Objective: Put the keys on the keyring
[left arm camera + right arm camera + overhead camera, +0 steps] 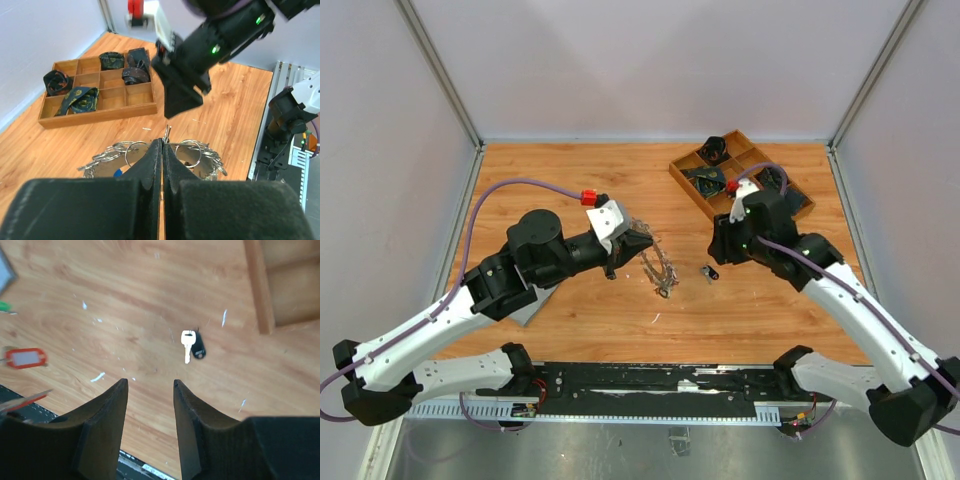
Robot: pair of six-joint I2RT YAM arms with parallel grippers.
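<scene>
We counted 2 grippers. The left gripper had its jaws pressed tight together, no gap betw. them. 1 keyring, crowded w/ small silvery keys, hung just past the tips and spread to both sides, w/ one metal end poking up right at the tip line. The jaws held the ring's wire.

The right gripper had its jaws spread w/ nothing betw. them. 1 loose key w/ a black tag lay flat on the table, ahead of the gap and a bit to the right, touching neither finger. 1 red tag sat well off to the left of those jaws.

Beyond the left jaws, off to their left, stood 1 wooden tray holding 4 dark rolled cloth pieces.
</scene>
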